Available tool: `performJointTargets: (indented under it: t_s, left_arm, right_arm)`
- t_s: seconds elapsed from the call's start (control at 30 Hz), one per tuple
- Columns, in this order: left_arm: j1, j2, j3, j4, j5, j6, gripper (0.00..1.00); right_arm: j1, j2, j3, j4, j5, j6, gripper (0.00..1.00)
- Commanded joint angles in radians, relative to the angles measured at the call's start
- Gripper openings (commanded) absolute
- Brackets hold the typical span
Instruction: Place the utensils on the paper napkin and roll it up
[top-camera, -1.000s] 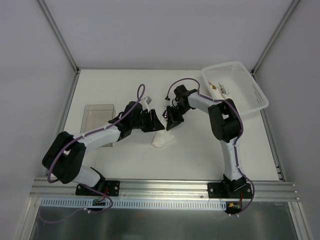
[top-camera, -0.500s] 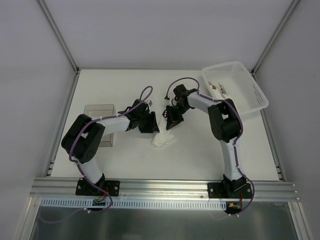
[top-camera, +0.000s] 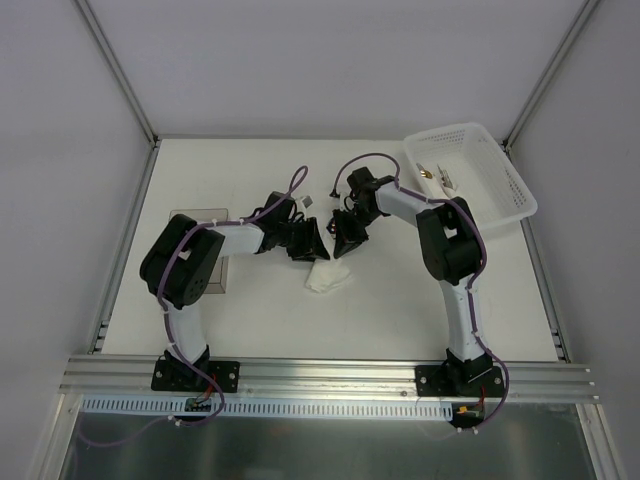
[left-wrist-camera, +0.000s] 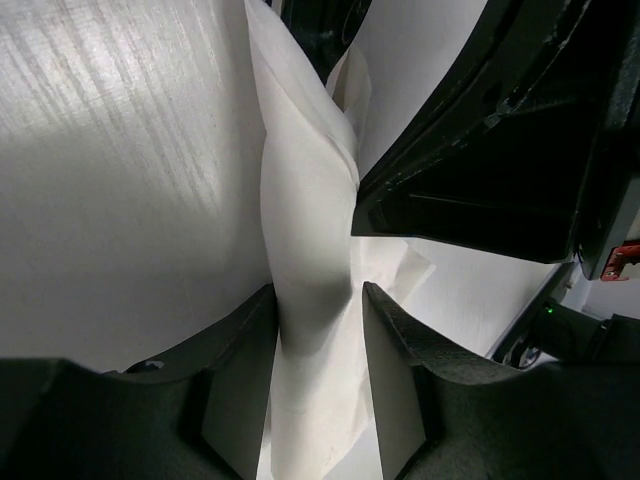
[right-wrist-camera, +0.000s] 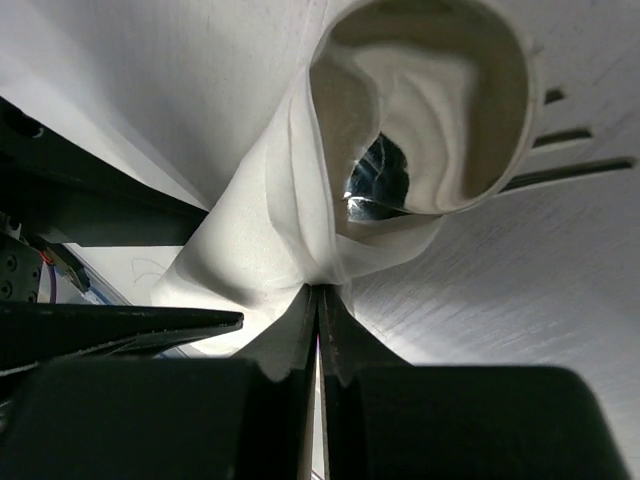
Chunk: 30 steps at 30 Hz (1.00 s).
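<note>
"Near the middle of the off-white table (top-camera: 400, 300), what do the two arms have between them?" the first observer asks.

"A thin white paper napkin (top-camera: 327, 277), rolled into a loose, crumpled bundle," the second replies. "It lies just on the near side of both tool heads, which meet over its far end."

"How does the left gripper (top-camera: 312, 240) stand?"

"Partly closed around the paper, not yet gripping it. Its wrist camera shows the two black fingers (left-wrist-camera: 240, 350) standing open on either side of a twisted fold of the napkin that runs up between them."

"And the right gripper (top-camera: 345, 238)?"

"Its jaws are closed together, with an edge of the napkin pinched at their tips. Just beyond them the paper curls into an open tube, and inside it a shiny silver metal utensil (right-wrist-camera: 378, 185) glints. Which piece it is cannot be told."

"What else is on the table?"

"A white plastic lattice basket (top-camera: 510, 195) sits at the far right corner, well apart from the napkin. A clear rectangular plastic box (top-camera: 195, 222) sits at the left, partly behind the left arm."
</note>
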Motion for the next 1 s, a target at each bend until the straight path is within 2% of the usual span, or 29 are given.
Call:
performJointTargets:
  t_s: [0.0, 0.2, 0.47, 0.57, 0.6, 0.63, 0.7, 0.83, 0.97]
  left_arm:
    - [0.004, 0.068, 0.007, 0.033, 0.034, -0.022, 0.4]
    - [0.004, 0.111, 0.026, 0.034, 0.042, -0.045, 0.36]
    - [0.004, 0.127, 0.055, -0.048, -0.027, -0.055, 0.27]
    - [0.004, 0.134, 0.053, -0.07, -0.044, -0.075, 0.18]
    - [0.004, 0.136, 0.052, -0.073, -0.05, -0.083, 0.09]
    - [0.006, 0.137, 0.049, -0.073, -0.053, -0.086, 0.05]
    - [0.004, 0.137, 0.044, -0.072, -0.055, -0.086, 0.0]
    - [0.006, 0.121, 0.026, -0.056, -0.067, -0.075, 0.0]
    - [0.012, 0.091, -0.006, -0.006, -0.052, -0.069, 0.0]
  right_arm:
    - [0.002, 0.031, 0.022, -0.01, 0.08, -0.037, 0.01]
    - [0.002, 0.033, 0.022, -0.011, 0.08, -0.039, 0.01]
    - [0.002, 0.031, 0.024, -0.011, 0.082, -0.039, 0.0]
    - [0.006, 0.03, 0.021, -0.013, 0.082, -0.039, 0.0]
    - [0.006, 0.03, 0.021, -0.013, 0.083, -0.04, 0.0]
    - [0.006, 0.03, 0.019, -0.013, 0.082, -0.04, 0.0]
    - [0.002, 0.02, 0.019, -0.011, 0.08, -0.046, 0.0]
    - [-0.014, -0.021, 0.015, 0.007, 0.057, -0.056, 0.03]
    - [-0.057, -0.079, -0.008, 0.045, 0.005, -0.048, 0.14]
